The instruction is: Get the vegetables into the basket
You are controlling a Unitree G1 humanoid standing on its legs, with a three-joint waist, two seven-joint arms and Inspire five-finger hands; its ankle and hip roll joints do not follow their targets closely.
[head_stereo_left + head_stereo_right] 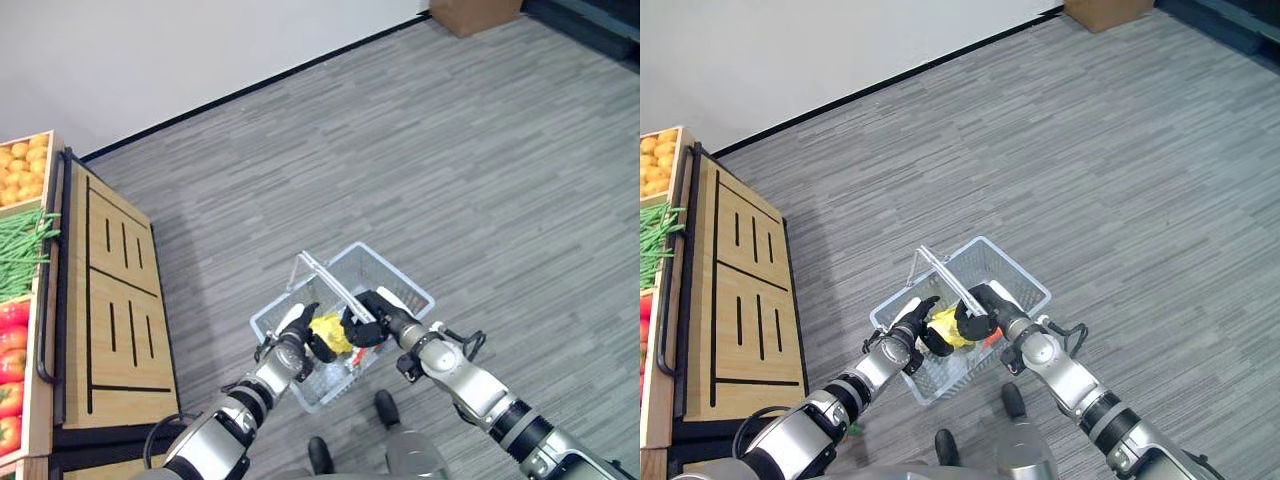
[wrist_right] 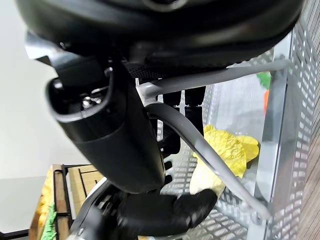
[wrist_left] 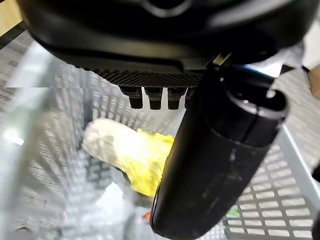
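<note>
A grey plastic basket [image 1: 400, 285] hangs above the wood-look floor [image 1: 450, 150], carried by the right hand [image 1: 368, 318], whose fingers are curled around the basket's handle [image 1: 325, 278]. The left hand [image 1: 298, 335] hovers just above the near left part of the basket with its fingers loosely spread and nothing in them, over a yellow leafy vegetable [image 1: 331, 332] lying inside. Well to the left stands a wooden produce stand [image 1: 105, 300] with oranges [image 1: 22, 170], green beans [image 1: 20, 250] and tomatoes [image 1: 12, 360].

A wooden produce stand [image 1: 110, 300] and a cardboard box [image 1: 475, 12] stand on the grey floor [image 1: 480, 170].
</note>
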